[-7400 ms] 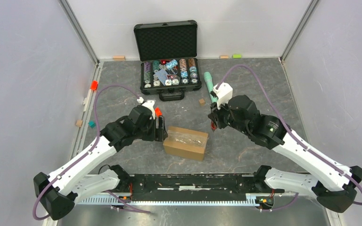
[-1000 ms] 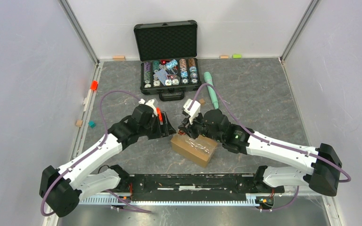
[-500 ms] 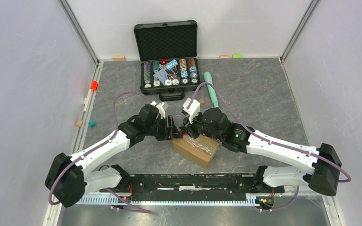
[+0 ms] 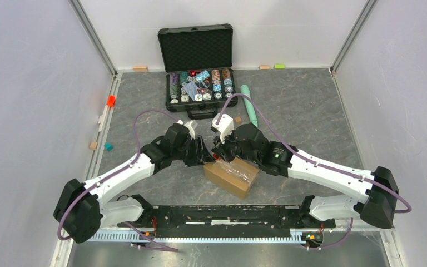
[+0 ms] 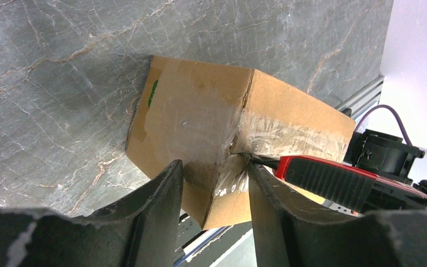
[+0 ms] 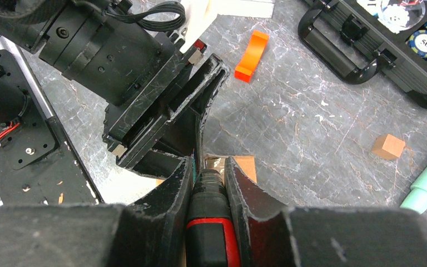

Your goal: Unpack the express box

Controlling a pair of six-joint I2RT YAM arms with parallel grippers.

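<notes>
The express box (image 4: 231, 176), a brown carton with glossy tape, lies askew at the table's near middle. In the left wrist view the box (image 5: 194, 117) shows its taped corner between my left gripper's (image 5: 214, 167) fingers, which press on its two faces. My left gripper (image 4: 204, 157) is at the box's far left corner. My right gripper (image 4: 218, 154) meets it there, shut on a red and black cutter (image 6: 211, 236) whose tip touches the tape seam. The cutter's red handle (image 5: 328, 178) also shows in the left wrist view. The right gripper (image 6: 208, 164) hides the blade.
An open black case (image 4: 195, 47) of poker chips stands at the back. A mint green tube (image 4: 249, 107) lies right of it, with a small wooden cube (image 4: 238, 119) nearby. An orange block (image 6: 252, 55) lies by the left arm. Small blocks sit along the left rail (image 4: 110, 100).
Over the last second my left gripper moved right onto the box's far left corner. My right gripper with the cutter shifted slightly back and left. The box turned compared with 7 seconds ago.
</notes>
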